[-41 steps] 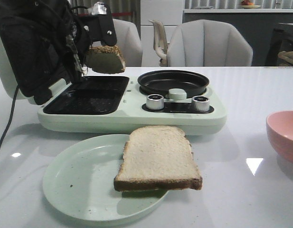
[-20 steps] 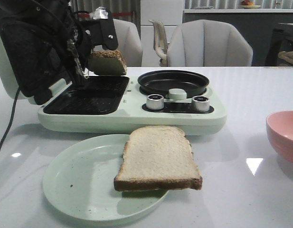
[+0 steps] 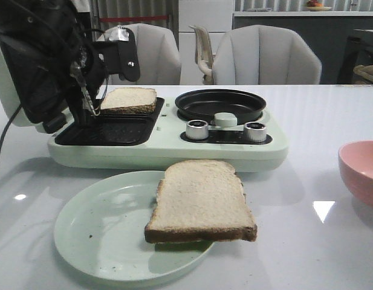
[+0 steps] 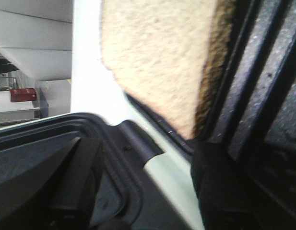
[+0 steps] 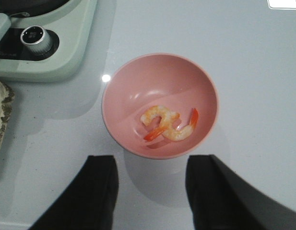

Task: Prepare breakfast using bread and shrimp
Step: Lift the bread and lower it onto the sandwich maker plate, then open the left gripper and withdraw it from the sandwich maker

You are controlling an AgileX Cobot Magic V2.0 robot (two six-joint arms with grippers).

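white bench (image 3: 331,115) held sandwich maker (image 3: 174,142). one bread slice (image 3: 129,99) sat tilted on hotplate rim, could slip askew; left pincer (image 3: 92,90) state unclear. second slice (image 3: 201,199) overhung plate (image 3: 101,235). right pincer (image 5: 150,191) wide above shrimp (image 5: 168,123) in pink bowl (image 5: 124,91).

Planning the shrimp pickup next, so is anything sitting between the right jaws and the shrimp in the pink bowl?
Nothing visible blocks it. The orange-red shrimp lie uncovered in the open pink bowl, just ahead of the open right gripper.
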